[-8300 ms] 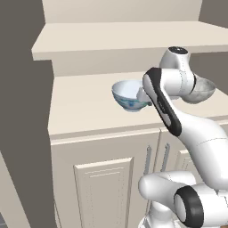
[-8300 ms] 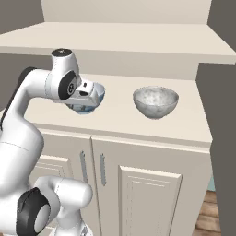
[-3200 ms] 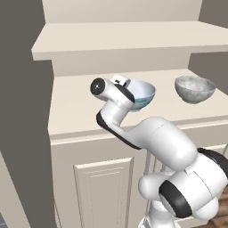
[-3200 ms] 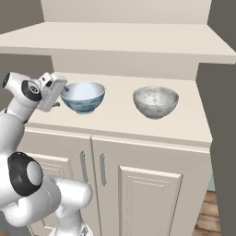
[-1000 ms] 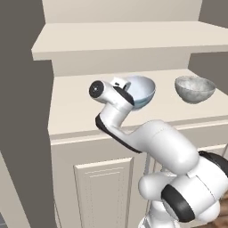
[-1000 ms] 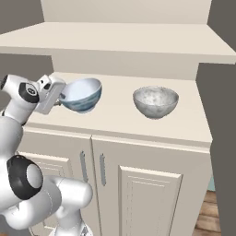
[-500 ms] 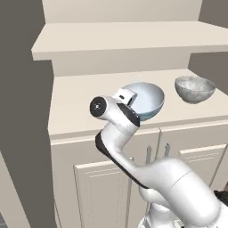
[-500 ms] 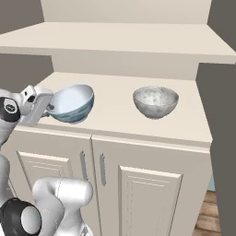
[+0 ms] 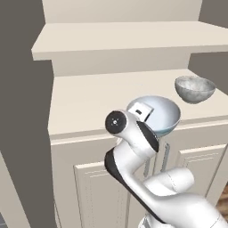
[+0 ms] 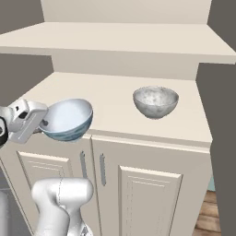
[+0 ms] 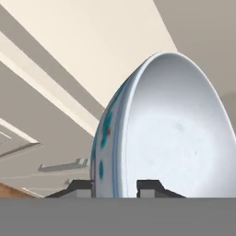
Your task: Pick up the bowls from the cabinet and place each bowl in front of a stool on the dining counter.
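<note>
The tool (image 11: 115,186) is clamped on the rim of the white and blue bowl (image 11: 170,133), one dark finger tip outside the patterned wall and the other inside the pale blue hollow. In the hand view the bowl stands on edge right at the tool; its lower rim is cut off by the bottom of the picture, so the exact bite of the tips is hidden. In the right base view the same bowl (image 10: 67,119) hangs tilted just off the tool's end, in front of the cabinet (image 10: 152,184) edge and clear of the surface (image 10: 110,103); the fingers are hard to make out against the rim there. In the left base view the white arm covers the bowl's near side, leaving only its upper rim and far wall (image 9: 162,116) visible.

Beyond the tool, further along the surface and well apart from the held bowl, the grey speckled bowl (image 10: 155,102) sits upright under the open shelf (image 10: 115,41). Below it, slim grey door handles (image 10: 102,169) show between the panelled doors.
</note>
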